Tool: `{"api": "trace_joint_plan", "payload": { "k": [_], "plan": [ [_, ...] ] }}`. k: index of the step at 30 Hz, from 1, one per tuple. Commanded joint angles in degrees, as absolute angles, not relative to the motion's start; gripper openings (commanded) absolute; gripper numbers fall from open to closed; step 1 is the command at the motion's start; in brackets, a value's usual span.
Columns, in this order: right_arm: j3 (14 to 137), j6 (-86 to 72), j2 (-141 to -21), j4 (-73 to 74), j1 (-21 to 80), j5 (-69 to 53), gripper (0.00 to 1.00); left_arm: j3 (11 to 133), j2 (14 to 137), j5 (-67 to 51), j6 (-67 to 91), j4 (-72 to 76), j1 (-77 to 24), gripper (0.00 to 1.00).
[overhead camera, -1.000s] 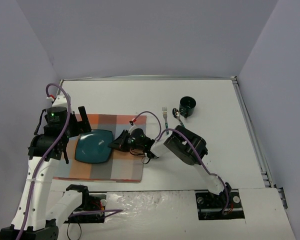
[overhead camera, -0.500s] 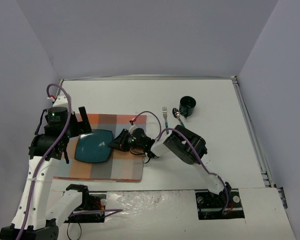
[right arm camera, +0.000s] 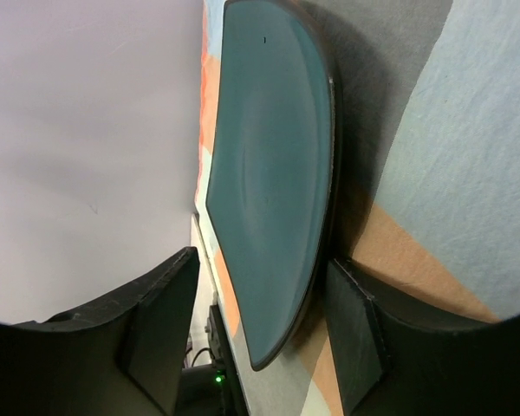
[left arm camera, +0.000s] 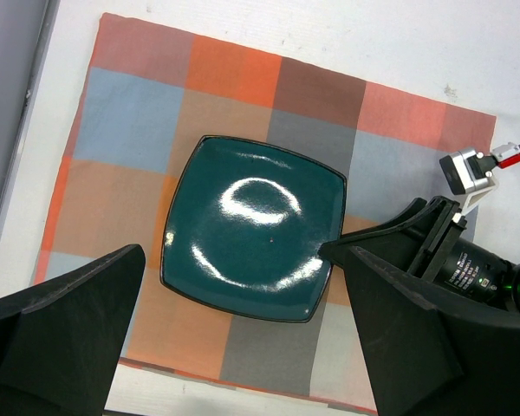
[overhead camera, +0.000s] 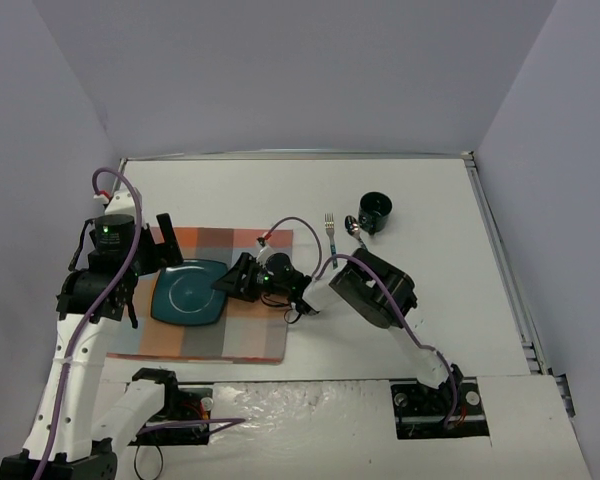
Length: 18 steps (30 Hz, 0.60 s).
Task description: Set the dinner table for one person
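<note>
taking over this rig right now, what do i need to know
Left gripper: open, empty, hovering above the plate.
Right gripper: open, straddling the plate's right rim.
The plate lies flat on the placemat; fork, spoon and black cup sit on the dinner table, right of the placemat.
Done: plate placed. Left: withdraw the right gripper, then likely move fork, spoon and cup beside the plate.

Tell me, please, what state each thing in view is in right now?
placemat: spread flat on the dinner table.
plate: lying flat on the placemat, empty.
left pincer: open, above the plate, holding nothing.
right pincer: open, straddling the plate's rim.
fork: lying flat, off the placemat.
cup: upright, off the placemat.
spoon: lying flat beside the cup.
</note>
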State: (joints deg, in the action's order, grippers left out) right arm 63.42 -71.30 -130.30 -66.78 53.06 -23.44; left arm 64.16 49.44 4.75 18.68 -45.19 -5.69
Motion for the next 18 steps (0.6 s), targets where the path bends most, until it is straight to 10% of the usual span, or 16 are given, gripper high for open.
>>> {"api": "trace_joint_plan", "payload": {
  "k": [1,18],
  "plan": [
    [65.8,-67.9,-123.8,-69.1,52.3,-24.0,0.55,64.8,49.0,5.4,18.2,-43.2,-6.1,0.97],
    [69.1,-63.5,-122.7,-62.2,51.9,-24.1,0.63,64.2,48.8,5.7,17.8,-43.1,-6.1,0.97]
  ]
}}
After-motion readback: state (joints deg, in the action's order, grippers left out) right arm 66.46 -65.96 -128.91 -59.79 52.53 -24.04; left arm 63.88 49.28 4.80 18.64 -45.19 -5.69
